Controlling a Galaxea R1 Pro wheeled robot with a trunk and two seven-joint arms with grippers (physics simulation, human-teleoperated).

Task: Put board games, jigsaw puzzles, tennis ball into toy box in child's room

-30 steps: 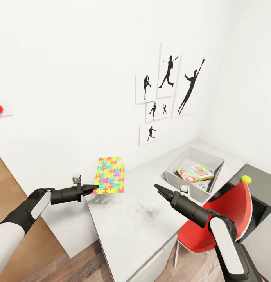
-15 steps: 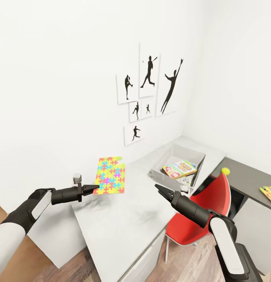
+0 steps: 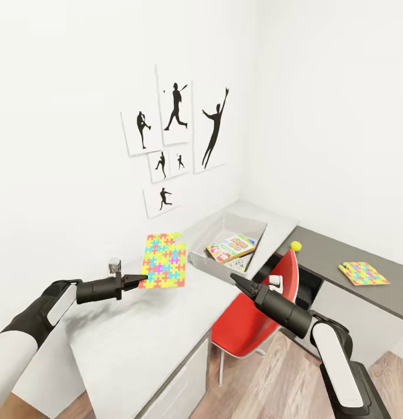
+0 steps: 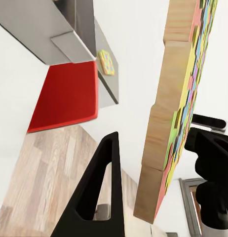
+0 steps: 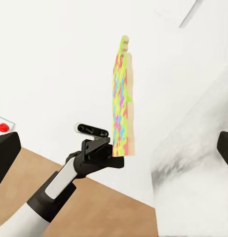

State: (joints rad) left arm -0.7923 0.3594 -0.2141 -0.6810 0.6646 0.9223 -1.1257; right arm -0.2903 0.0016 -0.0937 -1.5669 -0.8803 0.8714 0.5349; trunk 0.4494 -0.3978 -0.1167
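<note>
Carrying is the step in hand: the left gripper (image 3: 142, 280) pinches the lower edge of a jigsaw puzzle (image 3: 164, 260), which stands upright on edge from the fingers, clear of the table (image 3: 137, 343) below it. In the left wrist view the wooden back and the coloured face of the puzzle sit between the two black fingers (image 4: 101, 197), one on each side.

Level with it and well apart, the right gripper (image 3: 238, 283) hangs over the red chair (image 3: 259, 308), holding nothing. Its fingertips look close together in the head view, but whether they meet I cannot tell.

Beyond the left gripper and off toward the right arm's side, the toy box (image 3: 200, 259) rests on the table near the wall corner. A cartoon-covered board game (image 3: 231, 247) already lies inside, leaning on something beneath it. Past the right gripper, a tennis ball (image 3: 295, 246) shows just above the chair back, and farther on a second jigsaw puzzle (image 3: 363, 273) lies flat on the lower dark grey side unit (image 3: 341, 285). Black silhouette pictures (image 3: 175, 134) hang on the wall behind.

By my judgement the next move calls for bringing the left arm forward over the box, tipping the puzzle flat or lowering it edge-first beside the game, then opening the fingers. The ball and second puzzle remain.
</note>
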